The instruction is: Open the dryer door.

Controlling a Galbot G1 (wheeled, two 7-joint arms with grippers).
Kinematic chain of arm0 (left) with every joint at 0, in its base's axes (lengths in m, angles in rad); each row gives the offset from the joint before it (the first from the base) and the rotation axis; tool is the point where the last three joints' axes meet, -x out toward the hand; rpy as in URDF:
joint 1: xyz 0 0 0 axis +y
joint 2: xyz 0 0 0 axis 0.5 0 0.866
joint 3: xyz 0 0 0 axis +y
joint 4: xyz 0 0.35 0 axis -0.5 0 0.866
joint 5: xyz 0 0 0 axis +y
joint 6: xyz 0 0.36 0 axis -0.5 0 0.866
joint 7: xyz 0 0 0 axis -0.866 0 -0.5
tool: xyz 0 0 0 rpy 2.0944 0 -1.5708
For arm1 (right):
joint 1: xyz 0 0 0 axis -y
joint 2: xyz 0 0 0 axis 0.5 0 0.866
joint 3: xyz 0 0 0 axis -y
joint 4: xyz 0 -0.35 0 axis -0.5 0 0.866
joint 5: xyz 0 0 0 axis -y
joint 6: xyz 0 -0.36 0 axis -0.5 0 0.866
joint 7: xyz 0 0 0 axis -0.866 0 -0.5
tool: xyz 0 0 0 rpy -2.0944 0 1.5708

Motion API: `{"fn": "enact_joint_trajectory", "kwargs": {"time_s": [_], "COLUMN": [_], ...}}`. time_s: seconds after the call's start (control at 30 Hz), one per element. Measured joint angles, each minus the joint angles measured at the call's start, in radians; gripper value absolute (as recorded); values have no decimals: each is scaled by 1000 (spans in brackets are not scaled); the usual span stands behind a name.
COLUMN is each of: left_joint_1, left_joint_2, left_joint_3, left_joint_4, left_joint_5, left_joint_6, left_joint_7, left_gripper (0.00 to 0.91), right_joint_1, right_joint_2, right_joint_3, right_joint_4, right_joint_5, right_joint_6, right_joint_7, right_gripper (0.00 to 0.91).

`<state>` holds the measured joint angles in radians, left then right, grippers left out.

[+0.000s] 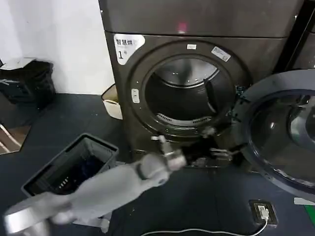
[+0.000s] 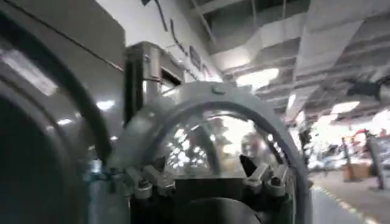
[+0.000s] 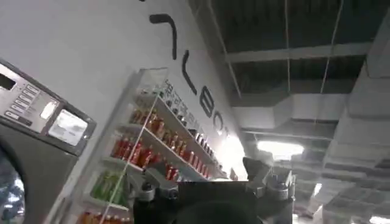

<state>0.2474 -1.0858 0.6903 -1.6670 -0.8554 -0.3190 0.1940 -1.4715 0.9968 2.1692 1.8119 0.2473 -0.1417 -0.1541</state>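
Dark laundry floor [image 1: 74, 113], dryer door [image 1: 280, 132] swung wide at 3 o'clock; left hand [image 1: 209, 142] empty, fingers spread, nr hinge — snag risk on withdrawal.

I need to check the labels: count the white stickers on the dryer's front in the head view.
4: the big numbered one upper left, two small ones above the drum opening, one on its left edge. The open dryer door may hide more.

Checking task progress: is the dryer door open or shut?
Open. The dryer door is swung out to the right, and the drum opening is exposed, with the left gripper below it.
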Motion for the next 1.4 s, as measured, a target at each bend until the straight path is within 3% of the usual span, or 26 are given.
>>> {"fn": "enact_joint_trajectory", "kwargs": {"time_s": [0.43, 0.63, 0.93, 1.27, 1.4], "left_joint_1": [129, 253, 417, 489, 606], "left_joint_2": [520, 711, 953, 1108, 1176], "left_joint_3": [-147, -295, -512, -536, -602], "left_joint_4": [-327, -419, -341, -225, -219], "left_joint_5": [-15, -15, 73, 178, 226], "left_joint_6": [338, 426, 446, 440, 444], "left_joint_7": [-76, -58, 96, 181, 212], "left_gripper": [907, 907, 907, 907, 907], "right_joint_1": [26, 38, 54, 47, 42], "right_joint_2": [0, 1, 6, -2, -2], "right_joint_3": [32, 42, 27, 28, 32], "right_joint_4": [44, 73, 75, 69, 65], "right_joint_5": [-108, -113, -144, -129, -123], "right_joint_6": [19, 13, 19, 20, 20], "right_joint_7": [5, 2, 1, -1, -3], "right_gripper": [907, 907, 907, 907, 907]}}
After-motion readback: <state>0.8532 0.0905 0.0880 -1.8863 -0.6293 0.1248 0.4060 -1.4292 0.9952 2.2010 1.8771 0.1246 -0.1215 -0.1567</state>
